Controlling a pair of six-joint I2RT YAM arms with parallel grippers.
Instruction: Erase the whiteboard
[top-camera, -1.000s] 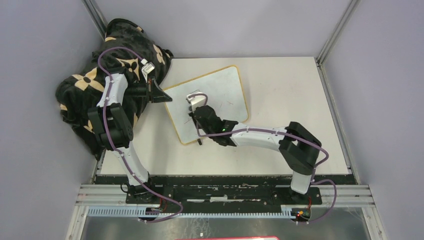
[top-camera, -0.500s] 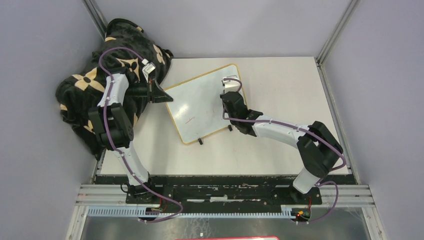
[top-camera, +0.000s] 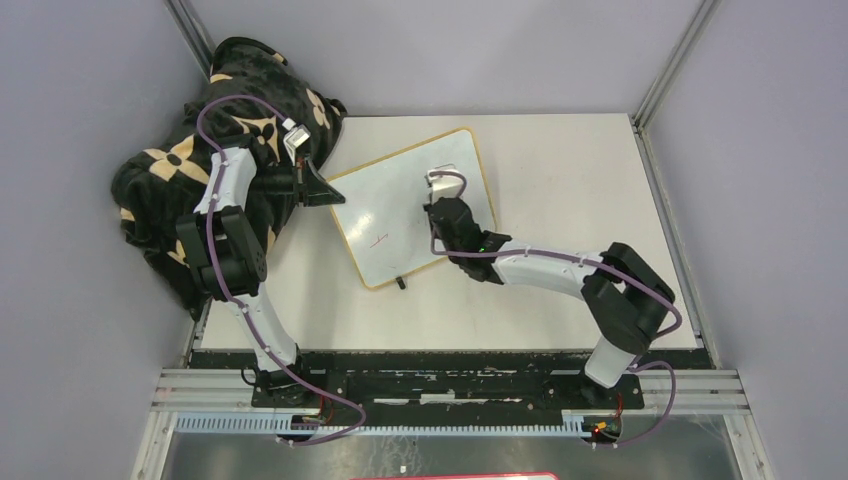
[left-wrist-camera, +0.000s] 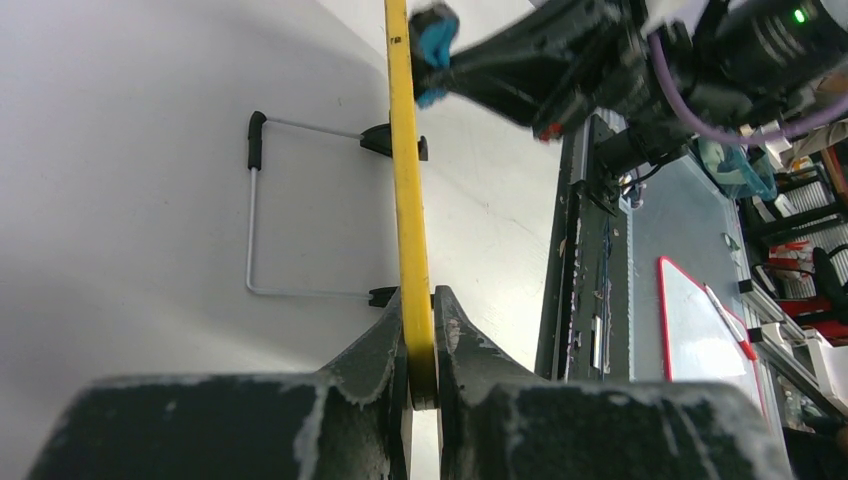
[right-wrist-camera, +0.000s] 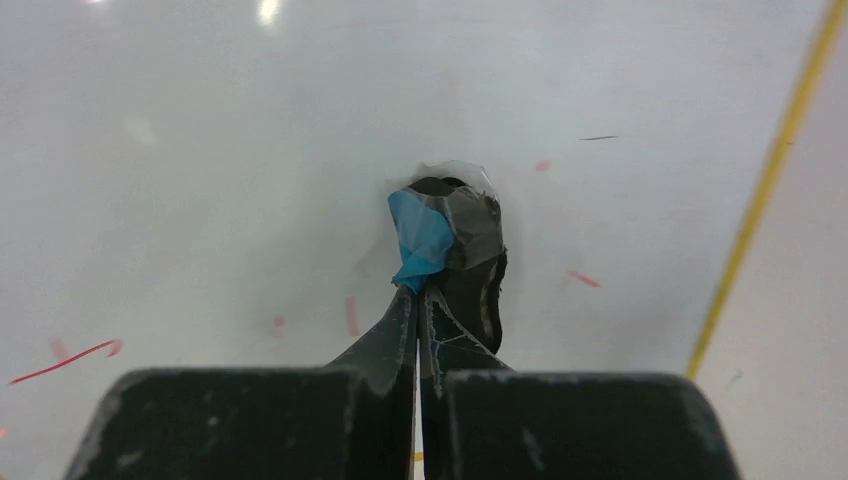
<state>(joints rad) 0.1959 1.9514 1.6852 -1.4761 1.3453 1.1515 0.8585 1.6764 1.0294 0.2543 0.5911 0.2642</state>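
white table (top-camera: 580, 180): whiteboard (top-camera: 395, 215) left of centre, blanket (top-camera: 150, 180) heaped at far-left corner.

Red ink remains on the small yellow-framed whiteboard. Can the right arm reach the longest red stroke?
Probably yes. The right gripper, pinching a blue-and-grey pad, is over the whiteboard, and only bare board lies between it and the long red stroke.

Whiteboard (top-camera: 385, 205) on table (top-camera: 580, 190), blanket (top-camera: 160, 170) just L of it

Nothing legible anywhere: the whiteboard (top-camera: 385, 215) bears only stray red strokes (right-wrist-camera: 65, 360), not readable characters.
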